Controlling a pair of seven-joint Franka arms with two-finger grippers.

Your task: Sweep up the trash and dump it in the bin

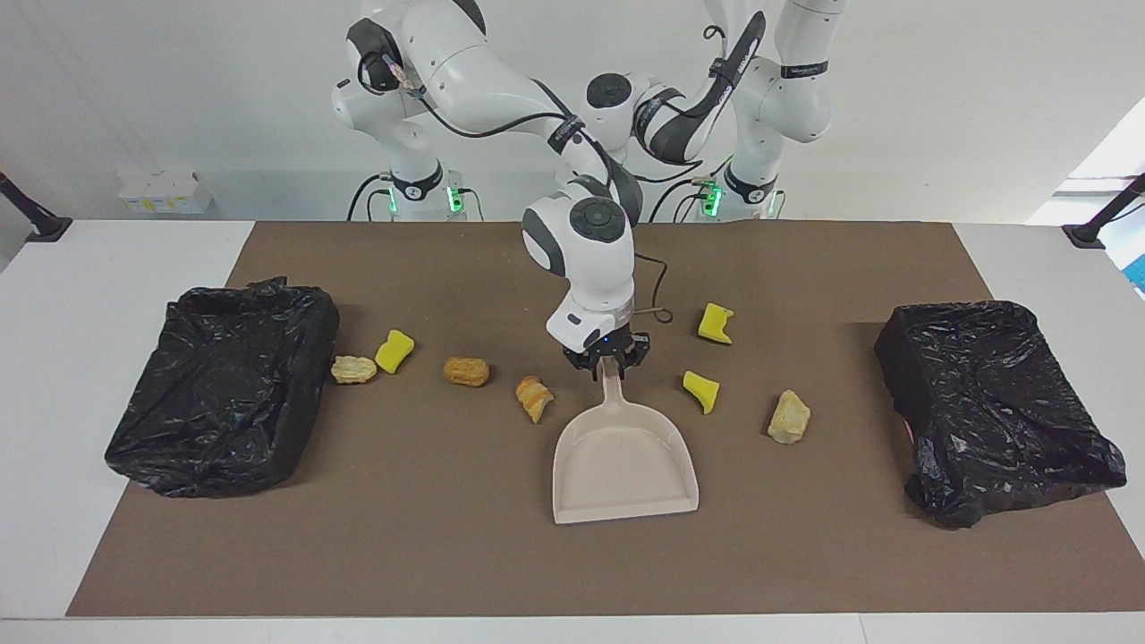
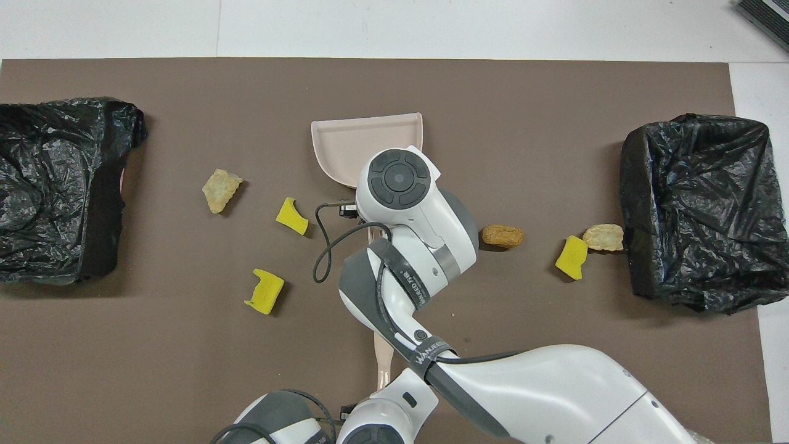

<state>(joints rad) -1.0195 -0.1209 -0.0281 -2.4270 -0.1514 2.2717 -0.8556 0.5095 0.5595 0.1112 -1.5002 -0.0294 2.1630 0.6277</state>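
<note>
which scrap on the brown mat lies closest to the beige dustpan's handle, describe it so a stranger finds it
Start at the beige plastic dustpan mid-mat. Beside its handle, toward the right arm's end of the table, lies a tan-orange bread-like lump. Its streaked, layered crust sets it apart from the smooth brown lump next along.

Yellow sponge scraps: three, at [image 1: 394,350], [image 1: 715,323] and [image 1: 701,390]; two lie toward the left arm's end from the dustpan, one toward the right arm's end.
Tan bread-like lumps: four, at [image 1: 353,368], [image 1: 466,371], [image 1: 533,397] and [image 1: 789,416]; three lie toward the right arm's end from the dustpan, one toward the left arm's end.
Trash pieces in all: seven.
Dustpan [image 1: 623,461]: one.
Black-lined bins: two, at [image 1: 224,385] and [image 1: 993,402], one toward each end of the worktop from the dustpan.
Brown mat [image 1: 447,537]: one.
Robot arms: two.
</note>
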